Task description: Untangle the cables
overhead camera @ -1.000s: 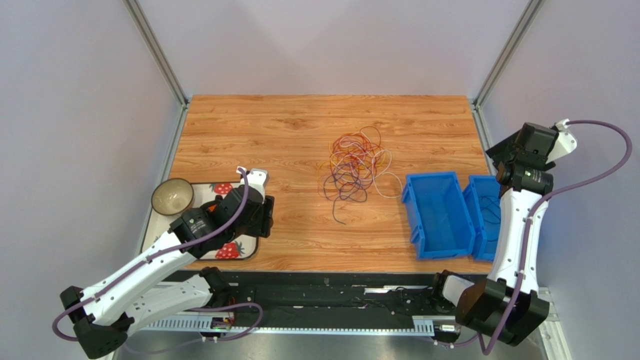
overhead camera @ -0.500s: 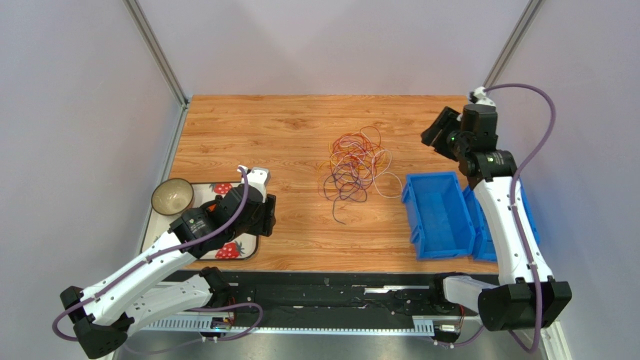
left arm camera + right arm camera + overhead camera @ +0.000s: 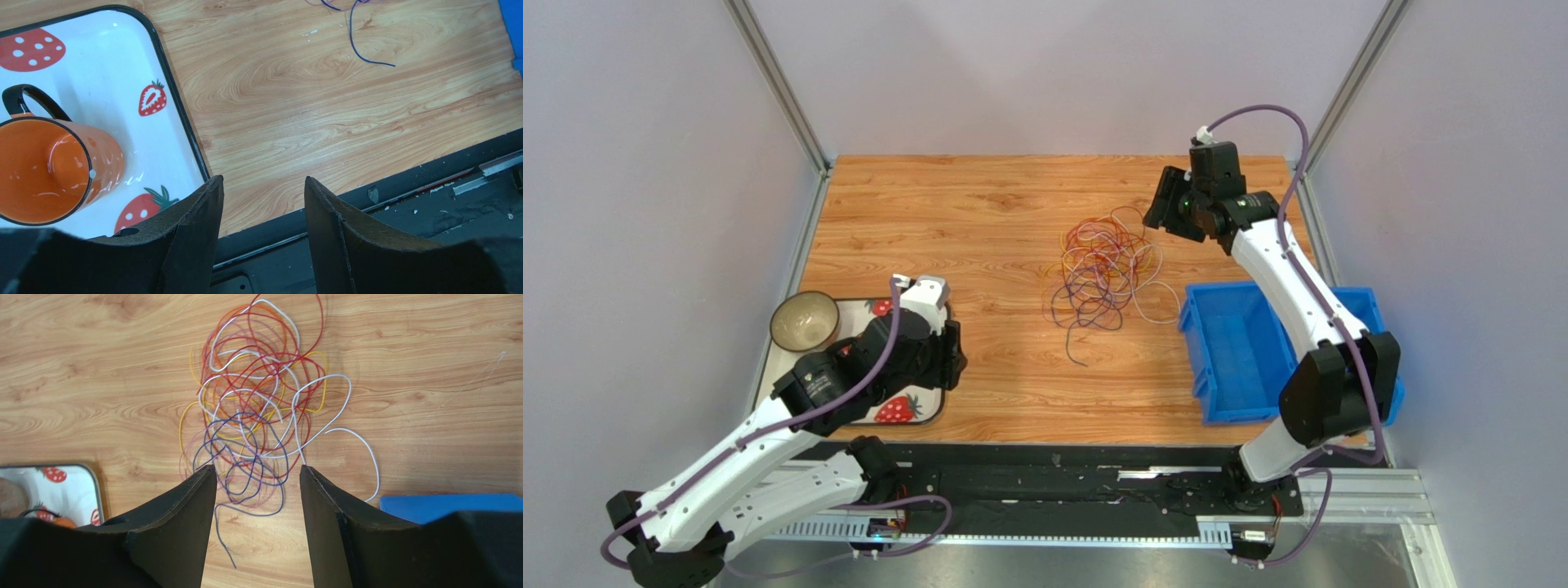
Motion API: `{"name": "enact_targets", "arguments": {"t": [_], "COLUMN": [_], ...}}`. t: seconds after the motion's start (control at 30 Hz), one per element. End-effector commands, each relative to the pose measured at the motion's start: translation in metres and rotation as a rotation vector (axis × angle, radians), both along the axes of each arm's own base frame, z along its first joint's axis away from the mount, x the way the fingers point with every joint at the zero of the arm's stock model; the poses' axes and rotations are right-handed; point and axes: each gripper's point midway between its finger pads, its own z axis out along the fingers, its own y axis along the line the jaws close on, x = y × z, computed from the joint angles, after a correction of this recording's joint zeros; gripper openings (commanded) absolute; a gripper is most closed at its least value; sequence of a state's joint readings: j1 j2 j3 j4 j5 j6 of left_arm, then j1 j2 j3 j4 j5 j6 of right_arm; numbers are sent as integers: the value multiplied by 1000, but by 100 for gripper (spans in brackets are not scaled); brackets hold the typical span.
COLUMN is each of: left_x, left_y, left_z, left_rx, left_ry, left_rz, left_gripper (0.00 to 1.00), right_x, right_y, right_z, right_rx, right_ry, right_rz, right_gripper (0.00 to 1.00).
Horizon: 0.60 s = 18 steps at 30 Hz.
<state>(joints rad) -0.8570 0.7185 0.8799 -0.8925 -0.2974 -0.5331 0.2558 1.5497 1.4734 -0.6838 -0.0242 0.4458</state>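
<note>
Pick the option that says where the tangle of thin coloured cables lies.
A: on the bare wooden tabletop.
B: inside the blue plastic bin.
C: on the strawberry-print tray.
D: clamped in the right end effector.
A: the tangle of thin coloured cables lies on the wooden tabletop, between the white strawberry-print tray and the blue plastic bin, inside neither.

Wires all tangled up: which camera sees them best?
The right wrist camera: the wires look big, each colour clear. The top camera shows them small; the left wrist camera catches only one purple end.
</note>
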Motion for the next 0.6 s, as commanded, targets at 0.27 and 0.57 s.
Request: {"name": "enact_targets", "arguments": {"t": [0.27,0.57], "left_x": [-2,0], "left_y": [14,9], "left_z": [14,5], "left_rx": [-7,39], "left_ry": [-42,8], "left_rz": [38,31], "left_gripper": [60,58], "right_x": [53,89], "right_y": [14,37], "right_z": [-35,-57], "right_rx": [-42,-96], "right_ry": [79,88], "right_rz": [-84,-17], "right_gripper": [53,52]}}
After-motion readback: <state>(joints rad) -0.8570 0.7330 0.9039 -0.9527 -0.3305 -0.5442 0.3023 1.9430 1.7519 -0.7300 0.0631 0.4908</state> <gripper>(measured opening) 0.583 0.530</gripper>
